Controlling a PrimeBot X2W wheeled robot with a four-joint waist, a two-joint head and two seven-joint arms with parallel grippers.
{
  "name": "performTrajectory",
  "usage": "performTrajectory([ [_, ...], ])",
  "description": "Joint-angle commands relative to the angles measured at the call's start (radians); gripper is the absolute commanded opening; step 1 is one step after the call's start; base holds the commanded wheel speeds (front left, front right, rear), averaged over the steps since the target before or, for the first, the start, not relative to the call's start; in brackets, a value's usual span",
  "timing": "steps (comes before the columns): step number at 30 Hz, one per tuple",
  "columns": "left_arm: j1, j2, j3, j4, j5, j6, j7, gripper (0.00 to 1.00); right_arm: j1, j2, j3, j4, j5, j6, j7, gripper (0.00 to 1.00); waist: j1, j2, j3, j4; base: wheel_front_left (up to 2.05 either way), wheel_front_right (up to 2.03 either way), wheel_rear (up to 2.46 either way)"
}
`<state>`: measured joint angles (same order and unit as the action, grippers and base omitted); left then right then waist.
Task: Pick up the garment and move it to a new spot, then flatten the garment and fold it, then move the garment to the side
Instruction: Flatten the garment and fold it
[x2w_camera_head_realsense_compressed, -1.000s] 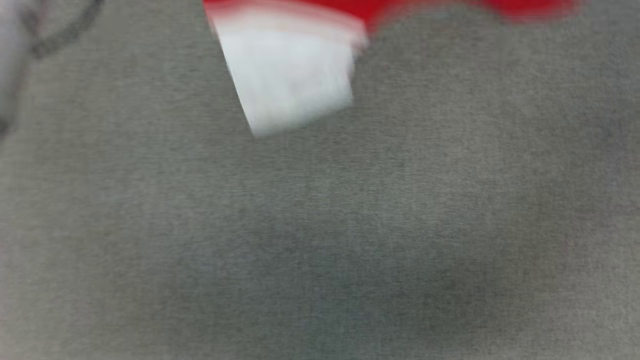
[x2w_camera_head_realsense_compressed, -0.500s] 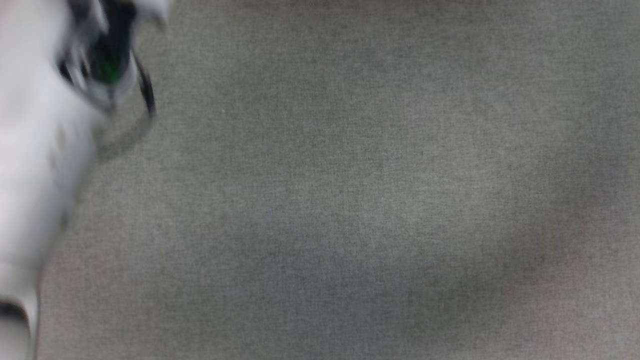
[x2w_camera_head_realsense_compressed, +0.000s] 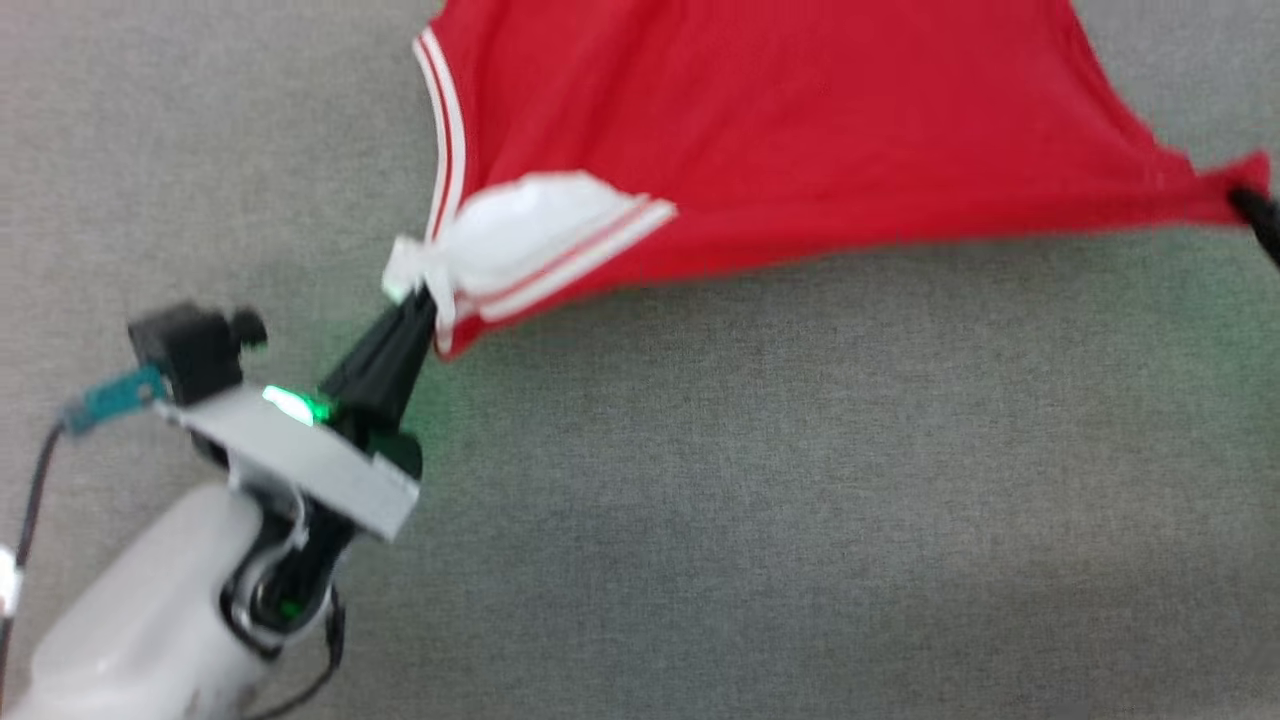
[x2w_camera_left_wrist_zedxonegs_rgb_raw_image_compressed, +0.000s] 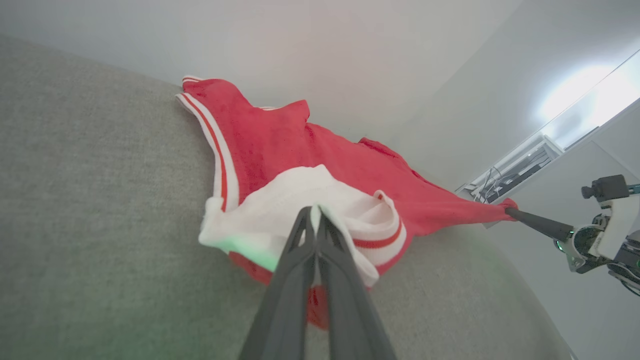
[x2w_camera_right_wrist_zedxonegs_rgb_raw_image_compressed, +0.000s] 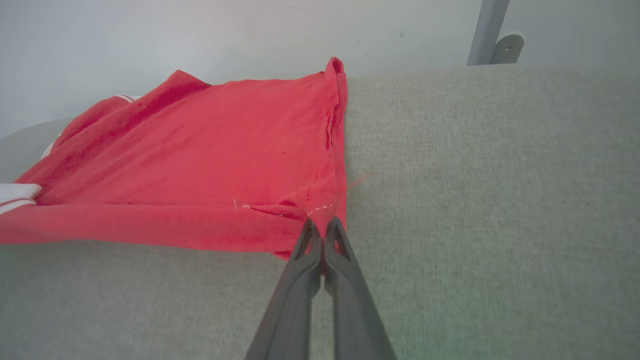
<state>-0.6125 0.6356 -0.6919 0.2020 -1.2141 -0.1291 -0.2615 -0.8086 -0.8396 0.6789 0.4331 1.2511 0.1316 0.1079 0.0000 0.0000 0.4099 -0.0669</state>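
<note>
Garment (x2w_camera_head_realsense_compressed: 800, 130): thin, soft red knit, lying spread across the far middle of the surface. Its near edge is pulling into a taut, slightly bowed line between my two tools. The fabric is fanning into shallow folds toward each pinched corner. No lettering is showing on the upturned face.

Sleeve panel (x2w_camera_head_realsense_compressed: 520, 235): white, puffing up in loose crumples at the garment's left corner. Striped trim (x2w_camera_head_realsense_compressed: 445, 130) is running along the edge beside it, two white bands with one red band between.

Left tool (x2w_camera_head_realsense_compressed: 425, 300): I am clenching it on the bunched white sleeve fabric, long dark fingers pressed together. A green light (x2w_camera_head_realsense_compressed: 290, 405) is glowing on the wrist behind it.

Right tool (x2w_camera_head_realsense_compressed: 1250, 205): I am pinching the red corner at the opposite end, fingers closed tight on the cloth.

Surface (x2w_camera_head_realsense_compressed: 700, 520): grey, matte, finely woven covering, felt-like, flat. A faint green tint is showing near each tool.

Room: a plain pale wall (x2w_camera_right_wrist_zedxonegs_rgb_raw_image_compressed: 200, 30) is standing behind the far edge of the surface. A grey metal post with a rounded bracket (x2w_camera_right_wrist_zedxonegs_rgb_raw_image_compressed: 500, 47) is rising against it.

Count: one garment, one white sleeve panel in view, two tools, both gripping.
</note>
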Motion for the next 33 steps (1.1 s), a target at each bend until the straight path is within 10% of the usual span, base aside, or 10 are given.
performTrajectory([
  [1,0.030,0.006,0.007,-0.017,0.021,-0.002,-0.004,0.00,0.036,-0.025,-0.013,-0.023,0.019,-0.002,0.003,0.00,0.0000,0.0000,-0.025,0.007,0.00,0.00,0.00],
  [19,0.457,0.164,0.077,-0.453,0.113,0.050,0.017,0.00,0.640,-0.269,-0.202,-0.466,0.066,-0.002,-0.121,0.00,0.0000,0.0000,-0.105,0.027,0.00,0.00,0.00],
  [33,0.081,0.046,0.060,-0.205,0.045,-0.003,0.110,0.00,0.296,0.015,-0.276,-0.266,-0.079,-0.002,0.086,0.00,0.0000,0.0000,-0.076,0.011,0.00,0.00,0.00],
])
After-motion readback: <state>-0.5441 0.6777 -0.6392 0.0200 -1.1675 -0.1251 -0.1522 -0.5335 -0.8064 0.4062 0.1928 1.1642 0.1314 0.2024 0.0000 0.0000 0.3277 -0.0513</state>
